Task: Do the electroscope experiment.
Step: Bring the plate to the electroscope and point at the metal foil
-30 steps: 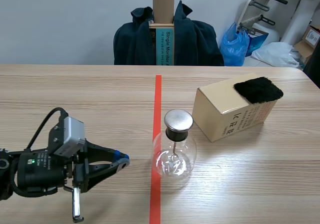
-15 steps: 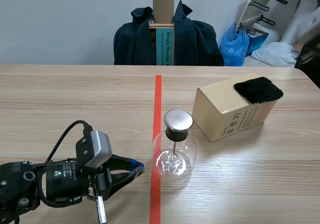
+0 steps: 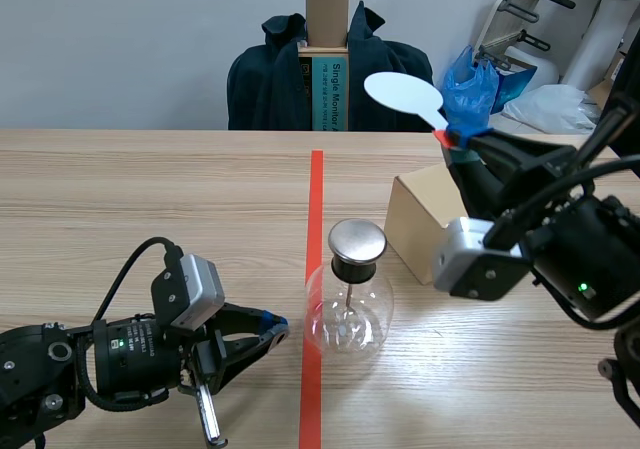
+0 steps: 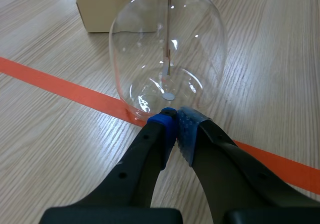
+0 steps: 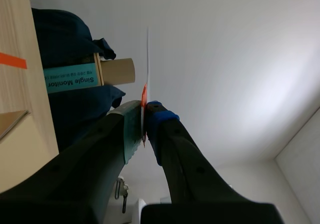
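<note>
The right arm has swung in from the right since half a second ago and now stands across the cardboard box [image 3: 412,217], hiding most of it. The left arm has barely shifted, low at the near left of the worktop [image 3: 150,194].

The right fingers [image 3: 462,147] are raised well above the worktop and clamped on a thin white paddle [image 3: 403,96]. They pinch it at its red neck, and the oval blade sticks up and toward the middle. From the right wrist, the paddle [image 5: 147,59] shows edge-on as a fine line rising from between the two pads [image 5: 132,126], which press on it from both sides.

The left fingers [image 3: 268,326] are closed on nothing, pads meeting tip to tip. They point at the foot of the glass flask [image 3: 347,304], which stands upright with its metal cap [image 3: 357,239] on, just right of the orange tape line [image 3: 315,199]. In the left wrist view the blue tips [image 4: 167,129] sit right at the base of the flask [image 4: 167,49] over the tape. Whether they touch the glass cannot be told. A thin rod hangs inside the flask. The box [image 4: 100,9] lies beyond it.
</note>
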